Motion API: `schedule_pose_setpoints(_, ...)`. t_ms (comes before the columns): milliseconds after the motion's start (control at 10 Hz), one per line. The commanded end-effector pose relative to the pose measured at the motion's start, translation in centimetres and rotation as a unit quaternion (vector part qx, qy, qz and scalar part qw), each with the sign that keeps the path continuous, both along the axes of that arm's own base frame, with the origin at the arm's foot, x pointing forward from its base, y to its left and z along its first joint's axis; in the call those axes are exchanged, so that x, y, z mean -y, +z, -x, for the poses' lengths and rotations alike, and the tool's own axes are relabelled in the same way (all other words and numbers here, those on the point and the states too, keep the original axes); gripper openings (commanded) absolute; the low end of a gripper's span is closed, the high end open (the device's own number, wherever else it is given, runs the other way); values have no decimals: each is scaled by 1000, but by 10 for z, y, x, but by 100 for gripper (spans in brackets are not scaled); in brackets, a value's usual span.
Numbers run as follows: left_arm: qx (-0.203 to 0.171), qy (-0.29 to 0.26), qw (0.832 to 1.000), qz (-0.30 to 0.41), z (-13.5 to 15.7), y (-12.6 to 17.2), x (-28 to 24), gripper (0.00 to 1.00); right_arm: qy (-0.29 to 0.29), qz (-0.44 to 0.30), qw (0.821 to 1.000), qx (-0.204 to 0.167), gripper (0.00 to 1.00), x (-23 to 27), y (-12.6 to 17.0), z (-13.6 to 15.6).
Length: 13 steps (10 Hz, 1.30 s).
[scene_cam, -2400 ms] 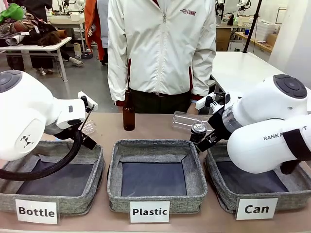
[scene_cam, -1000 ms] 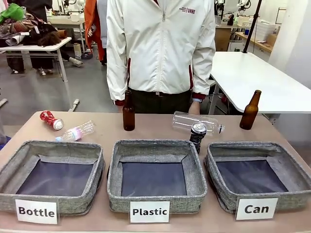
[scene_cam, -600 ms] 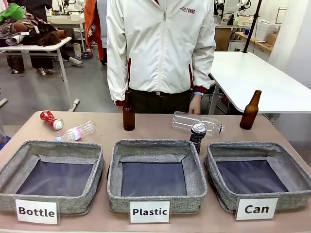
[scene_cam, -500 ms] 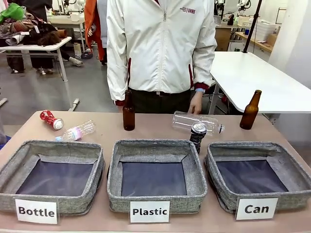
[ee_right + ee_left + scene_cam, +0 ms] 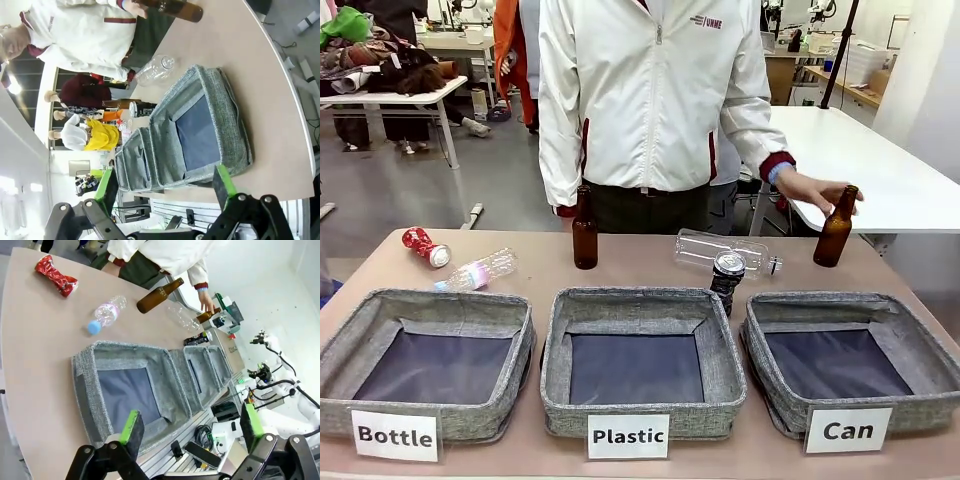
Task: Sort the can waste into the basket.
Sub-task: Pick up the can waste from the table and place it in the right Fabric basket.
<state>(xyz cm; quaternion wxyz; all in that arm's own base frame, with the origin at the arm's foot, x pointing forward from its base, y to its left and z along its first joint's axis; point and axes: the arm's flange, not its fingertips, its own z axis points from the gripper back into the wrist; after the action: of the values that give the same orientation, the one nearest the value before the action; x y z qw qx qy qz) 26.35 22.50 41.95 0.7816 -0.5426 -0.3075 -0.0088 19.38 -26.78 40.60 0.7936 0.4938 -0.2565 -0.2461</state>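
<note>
left gripper [image 5: 192, 424] + right gripper [image 5: 165, 184]: both spread wide, empty | black silver-topped drink can [image 5: 727, 277] upright at grey "Plastic" basket's [image 5: 635, 300] far right corner; crushed red can [image 5: 424, 246] at table's far left corner | grey fabric "Can" basket [image 5: 820, 308] front right, empty | tip imo: grab the black can mid-body, dodge the clear plastic bottle [image 5: 705, 248] just behind it

Black can [image 5: 727, 277] upright, red can [image 5: 424, 246] (crushed) outside basket [image 5: 850, 301]

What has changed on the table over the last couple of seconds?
Both arms pulled back from over the table, the right gripper moving away from the black can. The person's hand swung out to the neck of the right-hand brown glass bottle. The black can, the crushed red can and the still-empty Can basket stayed put.
</note>
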Motion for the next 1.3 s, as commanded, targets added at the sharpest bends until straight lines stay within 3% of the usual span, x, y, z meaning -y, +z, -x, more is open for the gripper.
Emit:
schedule_pose_setpoints(0, 15, 1, 1000, 4, -3, -1, 0, 100, 2, 1, 1000, -1, 100, 0, 0, -1)
schedule_pose_setpoints(200, 15, 1, 1000, 4, -3, -1, 0, 100, 69, 148, 987, 13, 100, -86, 35, -52)
schedule_pose_setpoints(400, 15, 1, 1000, 4, -3, -1, 0, 100, 124, 255, 958, 44, 100, -157, 49, -93)
schedule_pose_setpoints(500, 15, 1, 1000, 4, -3, -1, 0, 100, 150, 318, 935, 49, 100, -190, 43, -116)
schedule_pose_setpoints(800, 15, 1, 1000, 4, -3, -1, 0, 100, 230, 359, 902, 59, 100, -250, 27, -143)
schedule_pose_setpoints(1000, 15, 1, 1000, 4, -3, -1, 0, 100, 270, 245, 927, 84, 100, -172, 57, -94)
schedule_pose_setpoints(1200, 15, 1, 1000, 4, -3, -1, 0, 100, 290, 198, 932, 93, 100, -97, 51, -40)
